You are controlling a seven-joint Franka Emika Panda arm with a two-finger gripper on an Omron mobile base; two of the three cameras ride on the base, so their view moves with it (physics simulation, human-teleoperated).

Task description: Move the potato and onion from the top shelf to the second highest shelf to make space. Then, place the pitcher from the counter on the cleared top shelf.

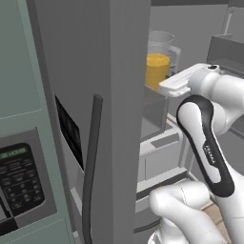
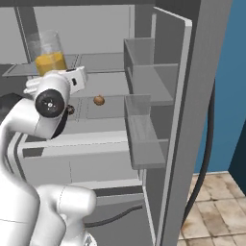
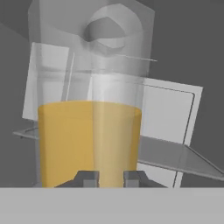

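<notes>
1. As we look along the hand, the gripper (image 3: 111,177) sits tight against the pitcher (image 3: 89,131); its two dark fingertips (image 3: 87,178) rise at the bottom of that view on either side of the clear handle strip, jaws drawn in close, so we read them as clamped on the pitcher.
2. In the right base view the pitcher (image 2: 48,54) stands upright inside the open fridge, orange-yellow liquid filling its lower half; it is at the level of the top shelf (image 2: 96,61), though we cannot tell whether its base touches the panel.
3. One level lower, on the second highest shelf (image 2: 108,108), the onion (image 2: 99,100) lies as a small orange-tan ball; a small dark lump just beside the arm's wrist may be the potato (image 2: 70,110), half hidden, so we cannot be sure.
4. From the left base view the pitcher (image 1: 158,59) shows past the edge of the grey fridge door (image 1: 102,95), with the white arm reaching toward it.
</notes>
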